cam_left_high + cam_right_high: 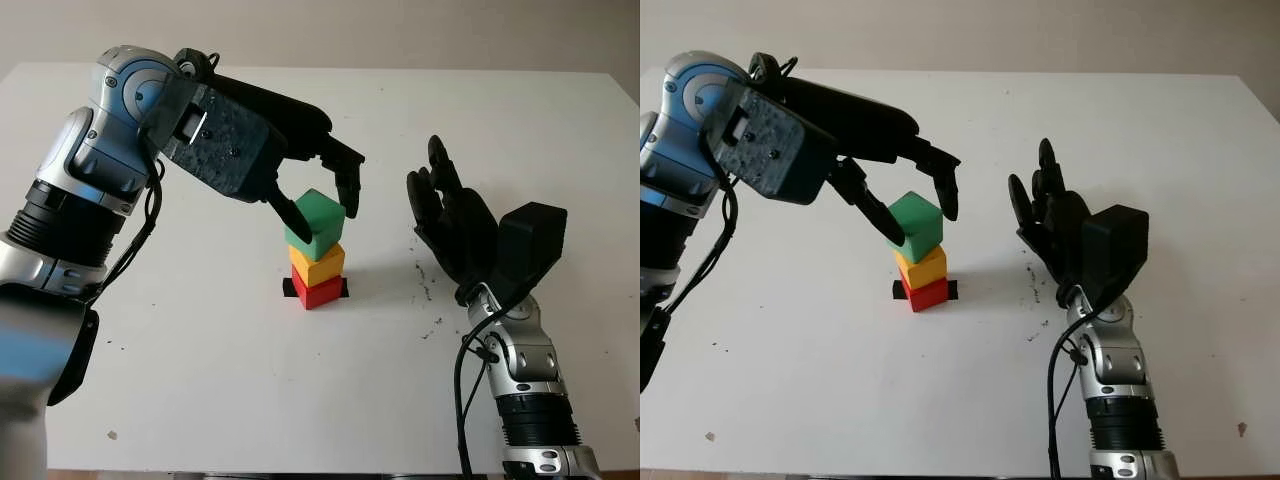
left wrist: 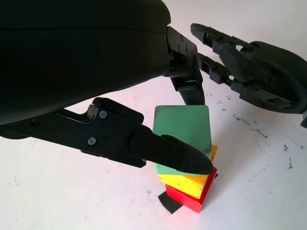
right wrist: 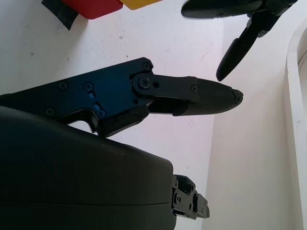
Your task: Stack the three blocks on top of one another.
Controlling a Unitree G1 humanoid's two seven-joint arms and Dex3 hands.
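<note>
Both arms are silver-grey metal with black ribbed segments, and the left arm [image 1: 90,170] has a glossy blue shoulder-like joint cap. Black cables [image 1: 465,400] loop alongside the forearms. The left hand [image 1: 320,195] and right hand [image 1: 450,215] are matte black plastic with slim, jointed fingers [image 2: 168,151] fastened by small silver screws.

Setting: lab or test bench. Evidence: plain white counter [image 1: 200,380], scuffed with dark marks; black tape marker [image 1: 289,288] on it; bare pale wall [image 1: 400,30] behind.
</note>
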